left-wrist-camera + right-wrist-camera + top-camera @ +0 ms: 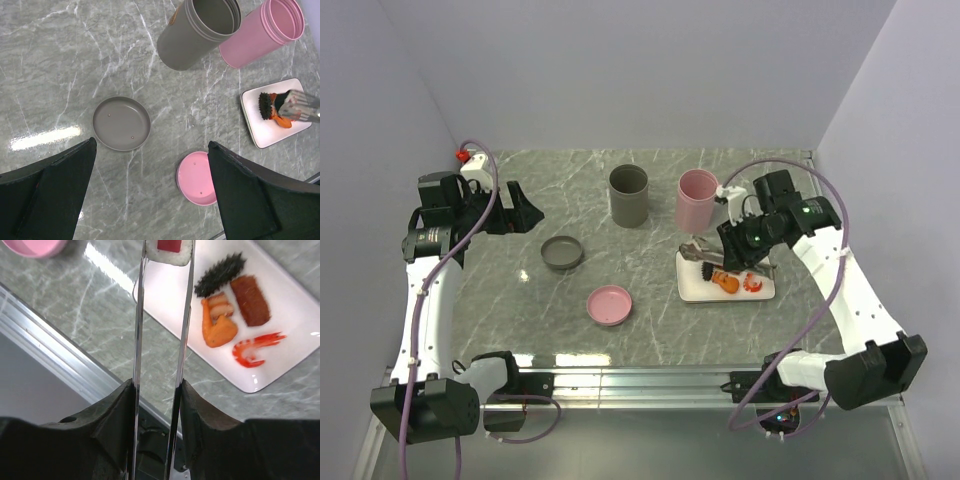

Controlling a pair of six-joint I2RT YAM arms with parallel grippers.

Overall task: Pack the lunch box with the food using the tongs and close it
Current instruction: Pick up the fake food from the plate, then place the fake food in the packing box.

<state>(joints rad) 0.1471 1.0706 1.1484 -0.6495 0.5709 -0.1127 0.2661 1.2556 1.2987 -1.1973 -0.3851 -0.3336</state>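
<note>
My right gripper [156, 390] is shut on the slim metal tongs [139, 315], whose two arms run up between its fingers. The tong tips pinch a red-centred sushi roll [170, 250] at the plate's corner. On the white plate [295, 340] lie a dark oval [220, 274], a brown sausage [250, 300], an orange fried bit [219, 325] and a shrimp [252, 347]. The lunch box is an open grey cylinder [628, 195] and an open pink one [697, 198], behind the plate [695, 290]. My left gripper [151, 145] hangs open and empty over the table's left.
A grey lid [121, 123] and a pink lid [195, 177] lie flat on the marble top, left of the plate. A metal rail [650, 378] runs along the near table edge. Walls close the table at the back and sides.
</note>
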